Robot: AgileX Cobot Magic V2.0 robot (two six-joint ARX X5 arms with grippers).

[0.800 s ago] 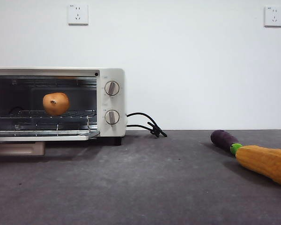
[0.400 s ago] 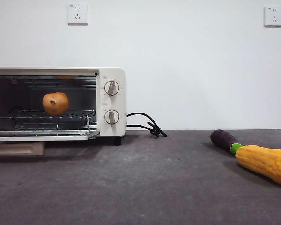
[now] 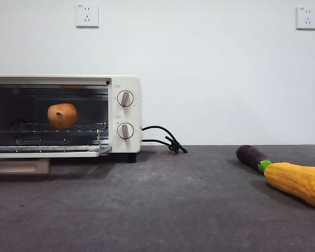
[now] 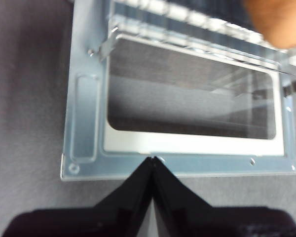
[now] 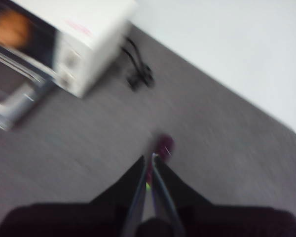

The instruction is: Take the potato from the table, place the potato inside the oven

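The middle of my table (image 3: 163, 210) lies open; the oven (image 3: 123, 113) and its dropped door (image 3: 47, 153) block the left, eggplant (image 3: 250, 155) and corn (image 3: 298, 182) the lower right.

Front view low, level; wrist views look down; all share oven (image 3: 121, 113).

The right wrist view is motion-blurred: the oven (image 5: 64, 44) is smeared, and the eggplant (image 5: 164, 145) is perhaps half hidden behind the jaws. The potato (image 4: 281, 22) is cut off in the left wrist view.
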